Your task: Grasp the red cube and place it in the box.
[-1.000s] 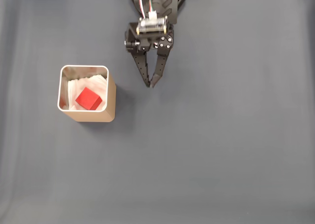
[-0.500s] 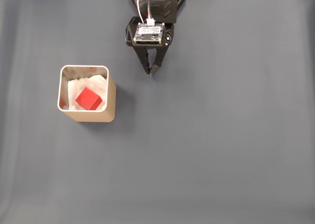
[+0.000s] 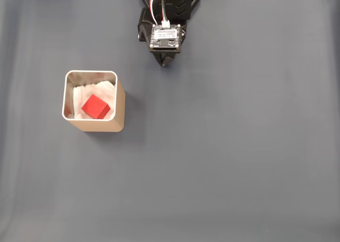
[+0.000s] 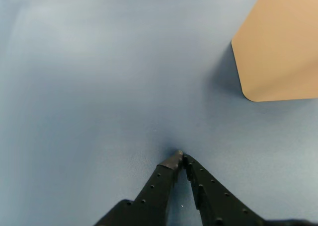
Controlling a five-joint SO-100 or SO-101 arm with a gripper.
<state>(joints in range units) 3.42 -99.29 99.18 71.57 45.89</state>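
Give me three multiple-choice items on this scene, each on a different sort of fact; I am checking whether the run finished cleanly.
1. Where is the red cube?
A. On the mat beside the box
B. Inside the box
C. Between the fingers of the hand

2. What colour is the outside of the box?
A. Tan
B. Green
C. Black

3. How does the hand stand?
A. Wide open over the box
B. Shut on the cube
C. Shut, holding nothing

Answers:
1. B: the fixed view shows the cube lying on the white lining within the box's rim.
2. A: the box wall is tan in both views.
3. C: in the wrist view the fingertips meet above the bare blue-grey mat with nothing between them.
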